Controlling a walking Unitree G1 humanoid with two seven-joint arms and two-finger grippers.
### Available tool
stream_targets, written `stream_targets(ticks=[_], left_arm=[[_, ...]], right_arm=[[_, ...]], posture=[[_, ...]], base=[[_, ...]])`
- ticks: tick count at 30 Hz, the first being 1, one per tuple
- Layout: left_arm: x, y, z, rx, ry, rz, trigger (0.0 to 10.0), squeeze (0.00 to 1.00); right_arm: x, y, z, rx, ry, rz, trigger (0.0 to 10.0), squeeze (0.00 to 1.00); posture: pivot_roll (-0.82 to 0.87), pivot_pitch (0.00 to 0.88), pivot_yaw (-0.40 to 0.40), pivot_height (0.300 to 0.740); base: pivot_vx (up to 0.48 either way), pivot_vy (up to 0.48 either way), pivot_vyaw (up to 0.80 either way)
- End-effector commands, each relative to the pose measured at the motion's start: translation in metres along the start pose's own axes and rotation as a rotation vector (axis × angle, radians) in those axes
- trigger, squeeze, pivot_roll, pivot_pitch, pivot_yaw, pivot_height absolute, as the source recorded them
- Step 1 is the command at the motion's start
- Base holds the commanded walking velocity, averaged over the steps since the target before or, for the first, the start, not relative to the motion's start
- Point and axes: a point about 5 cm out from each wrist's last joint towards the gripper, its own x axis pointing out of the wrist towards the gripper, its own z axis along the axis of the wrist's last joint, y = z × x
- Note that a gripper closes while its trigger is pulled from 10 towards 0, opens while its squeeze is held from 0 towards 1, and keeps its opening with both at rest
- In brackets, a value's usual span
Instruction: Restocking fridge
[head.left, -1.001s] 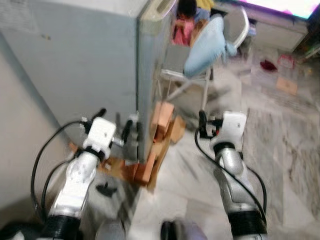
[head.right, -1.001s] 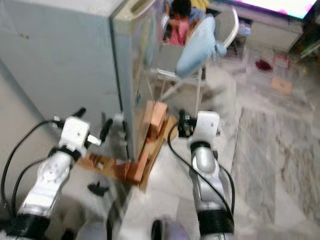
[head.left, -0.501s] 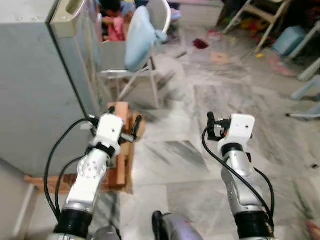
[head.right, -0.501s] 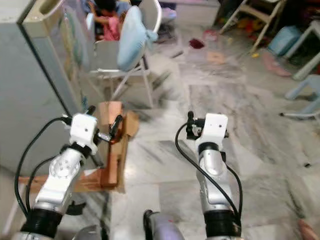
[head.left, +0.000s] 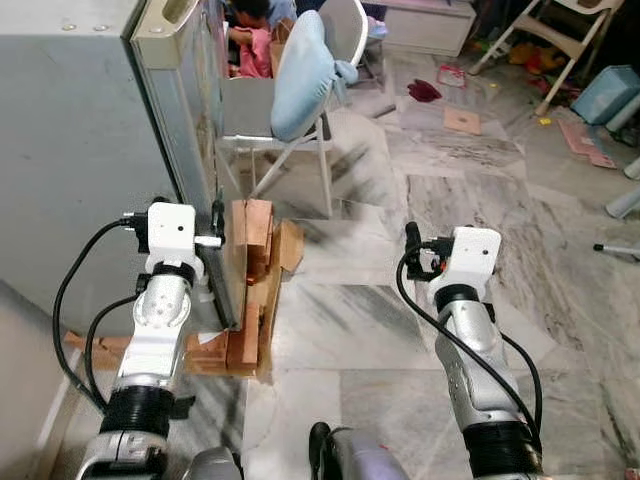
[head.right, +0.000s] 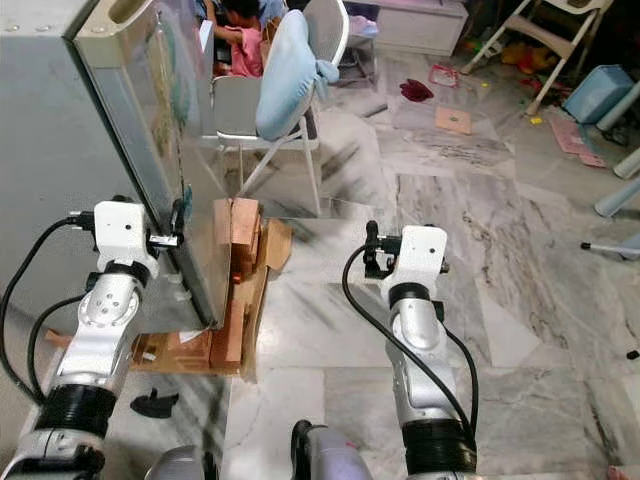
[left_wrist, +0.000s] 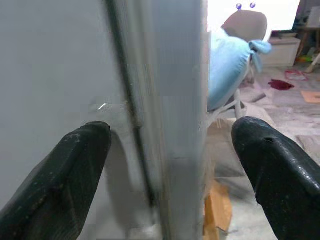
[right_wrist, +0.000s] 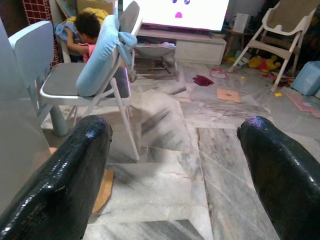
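Two grippers, jaws wide, empty: left gripper (left_wrist: 167, 165) straddles front corner edge of tall grey metal fridge (head.left: 70, 130) on wooden pallet (head.left: 250, 300); right gripper (right_wrist: 175, 165) hangs over marble floor (head.left: 400, 330). Risk: fingers slip off smooth edge, scrape door; person beyond folding chair (head.left: 300, 90) near door swing.

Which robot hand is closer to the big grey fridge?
Left. The left gripper is right at the fridge, its open fingers either side of the door edge. The right gripper is off to the side over the marble floor, open, holding nothing.
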Motion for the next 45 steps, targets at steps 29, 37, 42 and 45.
stream_targets(ticks=[29,37,42,45], left_arm=[[0.01,-0.043,0.012,-0.036,-0.046,-0.253,10.0,0.0],[-0.024,-0.032,-0.003,-0.056,-0.043,-0.305,10.0,0.0],[-0.034,-0.022,-0.006,-0.078,-0.043,-0.265,10.0,0.0],[-0.038,-0.022,-0.006,-0.085,-0.044,-0.269,10.0,0.0]], right_arm=[[-0.005,-0.012,0.002,-0.021,0.004,-0.018,10.0,0.0],[-0.008,-0.013,0.0,-0.022,0.009,-0.026,10.0,0.0],[-0.007,-0.012,-0.002,-0.015,0.022,-0.026,10.0,0.0],[-0.007,-0.012,-0.002,-0.016,0.019,-0.025,10.0,0.0]], posture=[[-0.01,0.096,-0.08,0.74],[0.0,0.106,-0.073,0.74],[0.0,0.112,-0.071,0.74],[0.0,0.112,-0.071,0.74]], base=[[0.0,0.0,0.0],[0.0,0.0,0.0],[0.112,0.0,-0.54],[0.37,0.0,-0.72]])
